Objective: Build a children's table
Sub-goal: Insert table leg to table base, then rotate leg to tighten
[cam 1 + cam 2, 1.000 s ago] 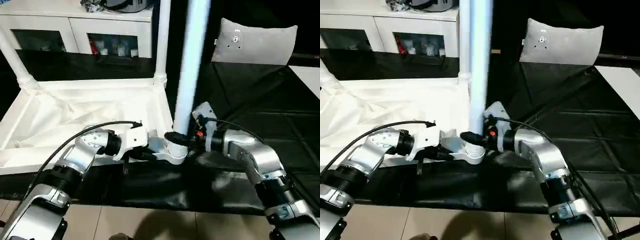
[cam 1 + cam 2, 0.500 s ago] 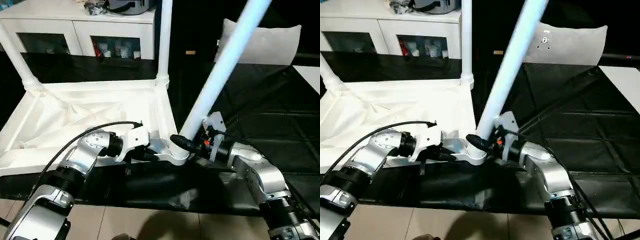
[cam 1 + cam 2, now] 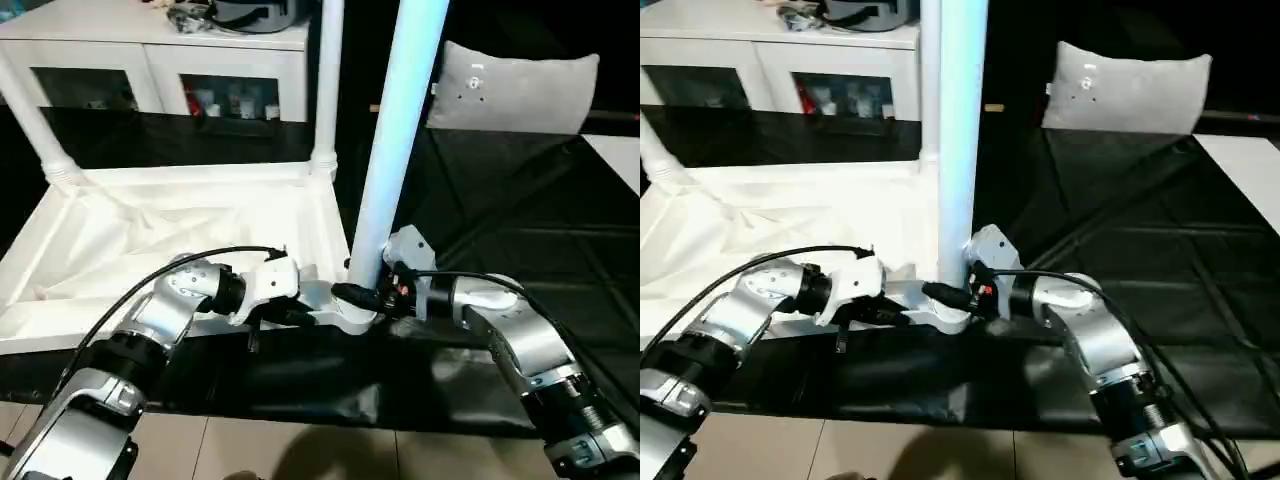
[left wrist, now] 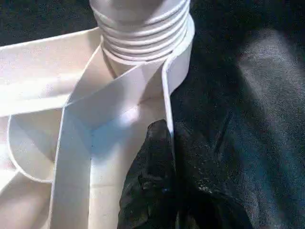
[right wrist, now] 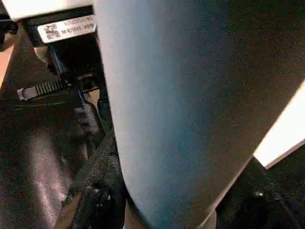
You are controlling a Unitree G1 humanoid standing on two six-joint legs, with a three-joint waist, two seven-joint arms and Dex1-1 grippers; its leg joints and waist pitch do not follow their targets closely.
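Moved: half a second ago the leg [image 3: 395,150] in my right gripper [image 3: 362,297] leaned away to my right; now it stands close to upright again.
Right gripper: my black fingers are clamped round the foot of that leg, just above the near right corner socket [image 3: 350,312] of the tabletop [image 3: 150,240].
Left gripper [image 3: 300,312]: closed, pinching the tabletop's near rim [image 4: 167,95] just beside that socket.
Tabletop: lies underside up on the black sheet [image 3: 520,220], in front of the white cabinet [image 3: 150,50].
Other legs: one stands in the far right socket [image 3: 325,90]; another leans out of the far left corner [image 3: 30,120].
Pillow [image 3: 515,88]: grey, beyond the sheet on my right.
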